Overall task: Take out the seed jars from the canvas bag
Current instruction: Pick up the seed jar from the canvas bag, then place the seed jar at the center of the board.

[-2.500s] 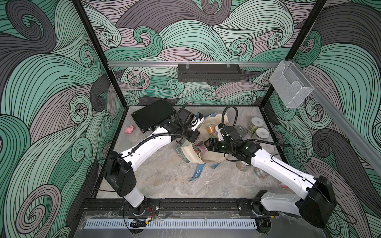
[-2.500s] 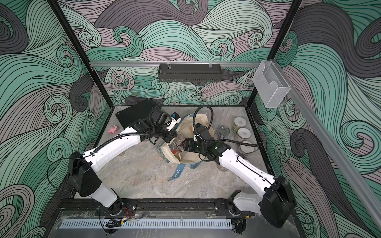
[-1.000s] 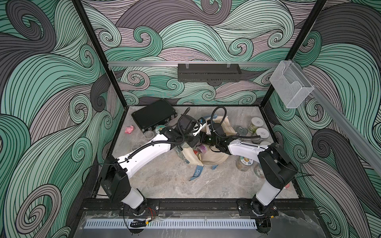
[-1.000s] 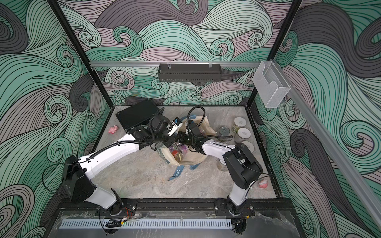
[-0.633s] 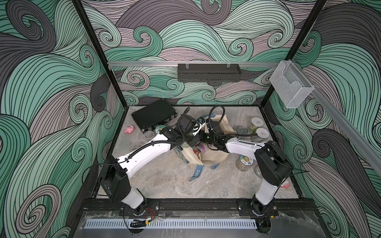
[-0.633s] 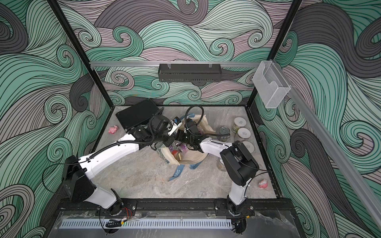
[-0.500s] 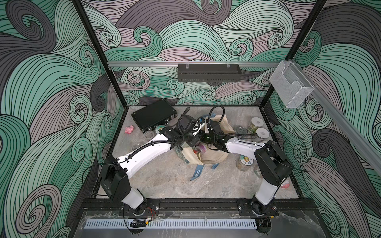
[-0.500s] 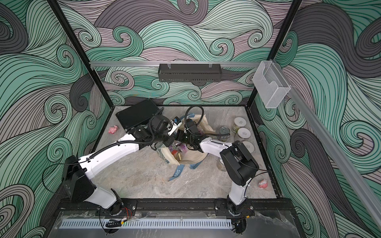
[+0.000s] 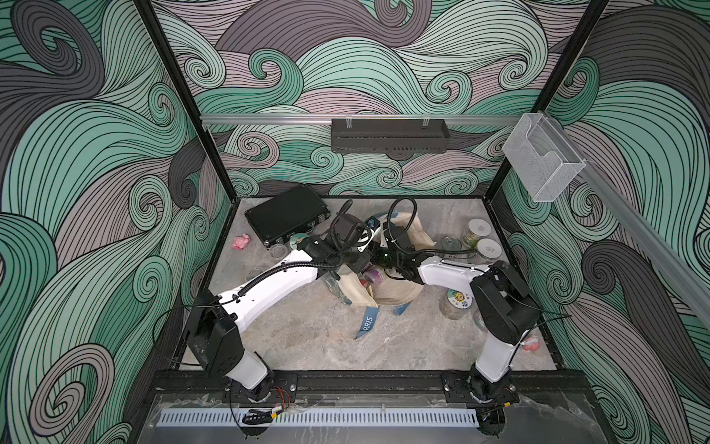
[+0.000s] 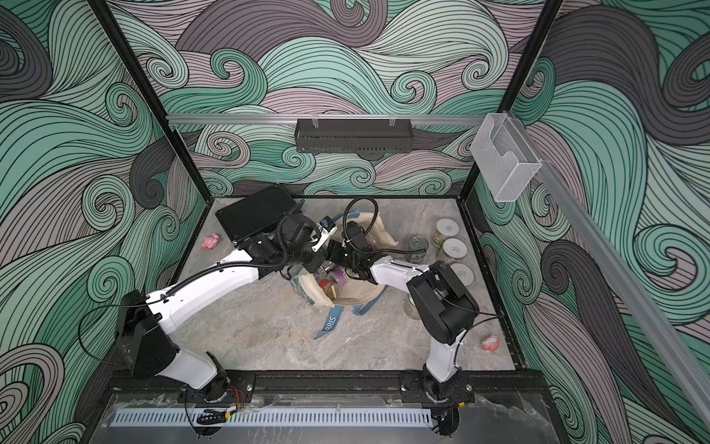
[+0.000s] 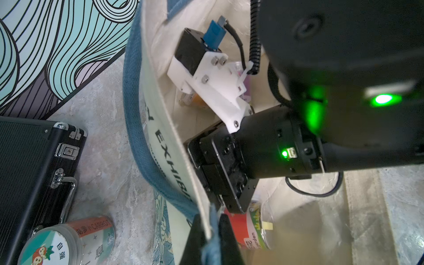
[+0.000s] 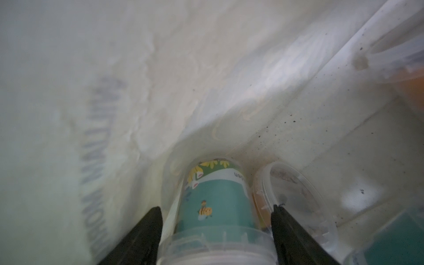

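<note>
Inside the canvas bag (image 11: pixel 160 114), a teal-labelled seed jar (image 12: pixel 215 202) is straddled by the right fingers (image 12: pixel 146 234), spread close beside its lid; whether it is pinched cannot be told. The bag's rim is pinched by the left fingers (image 11: pixel 193 243). The jar is judged light, rigid and slick, best taken across the ribbed lid.

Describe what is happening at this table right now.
A robot is unloading a canvas bag. The left pincer is shut on the bag's rim, holding its mouth open. The right pincer is inside, jaws either side of a teal-labelled jar; a firm grip cannot be confirmed. Several seed jars already stand on the table.
</note>
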You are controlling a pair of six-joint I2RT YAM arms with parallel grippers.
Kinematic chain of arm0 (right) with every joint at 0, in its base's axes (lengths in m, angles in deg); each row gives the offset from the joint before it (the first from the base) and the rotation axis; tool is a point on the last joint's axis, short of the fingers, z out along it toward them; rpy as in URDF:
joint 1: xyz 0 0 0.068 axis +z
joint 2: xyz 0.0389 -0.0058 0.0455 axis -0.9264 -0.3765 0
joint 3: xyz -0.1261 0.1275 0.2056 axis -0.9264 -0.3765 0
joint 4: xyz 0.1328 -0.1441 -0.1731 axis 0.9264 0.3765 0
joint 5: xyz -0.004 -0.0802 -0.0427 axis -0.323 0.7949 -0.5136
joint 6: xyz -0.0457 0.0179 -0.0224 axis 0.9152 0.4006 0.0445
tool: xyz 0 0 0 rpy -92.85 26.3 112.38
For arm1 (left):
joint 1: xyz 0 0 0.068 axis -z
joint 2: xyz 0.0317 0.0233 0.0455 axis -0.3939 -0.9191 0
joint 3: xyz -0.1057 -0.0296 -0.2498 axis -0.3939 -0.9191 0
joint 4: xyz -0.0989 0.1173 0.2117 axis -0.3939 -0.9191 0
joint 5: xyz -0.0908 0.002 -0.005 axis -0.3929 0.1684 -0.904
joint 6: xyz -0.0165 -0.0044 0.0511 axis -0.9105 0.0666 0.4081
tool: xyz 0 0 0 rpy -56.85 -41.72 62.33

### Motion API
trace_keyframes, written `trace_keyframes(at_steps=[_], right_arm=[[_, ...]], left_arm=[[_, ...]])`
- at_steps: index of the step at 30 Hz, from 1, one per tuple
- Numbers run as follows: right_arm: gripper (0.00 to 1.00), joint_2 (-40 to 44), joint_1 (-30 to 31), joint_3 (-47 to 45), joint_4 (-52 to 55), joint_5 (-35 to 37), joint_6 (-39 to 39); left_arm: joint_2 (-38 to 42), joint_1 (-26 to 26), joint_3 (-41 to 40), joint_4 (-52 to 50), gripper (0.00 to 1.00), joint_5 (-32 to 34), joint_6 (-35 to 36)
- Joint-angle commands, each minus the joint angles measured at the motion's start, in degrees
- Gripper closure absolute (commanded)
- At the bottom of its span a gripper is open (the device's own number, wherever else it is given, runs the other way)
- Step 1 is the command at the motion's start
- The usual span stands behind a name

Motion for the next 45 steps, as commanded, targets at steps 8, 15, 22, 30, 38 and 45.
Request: trace_keyframes(at_steps=[8, 15, 22, 30, 38, 45], right_arm=[[0.34, 7.7, 0.9, -3.1, 6.1, 2.3, -0.4], [0.34, 13.6, 0.3, -4.0, 10.1, 3.6, 0.4], [0.35, 20.7, -1.8, -5.3, 15.5, 2.9, 1.8], [0.35, 29.9, -5.6, -5.8, 22.6, -0.3, 3.1], [0.35, 37.3, -9.5, -3.5, 36.7, -8.7, 7.5], [0.35, 45.3, -12.9, -3.0, 51.3, -18.8, 10.5]], left_arm=[[0.2, -1.7, 2.2, 0.5, 1.0, 4.0, -2.7], [0.7, -3.4, 2.5, 0.6, 1.0, 3.3, -4.1], [0.1, -5.5, 2.6, 0.8, 1.0, 2.7, -5.4], [-2.2, -9.3, 3.5, 0.3, 1.0, -0.1, -7.7], [-4.9, -13.2, 5.2, -1.4, 1.0, -0.8, -9.7], [-5.3, -14.6, 5.7, -1.7, 1.0, -2.0, -10.0]])
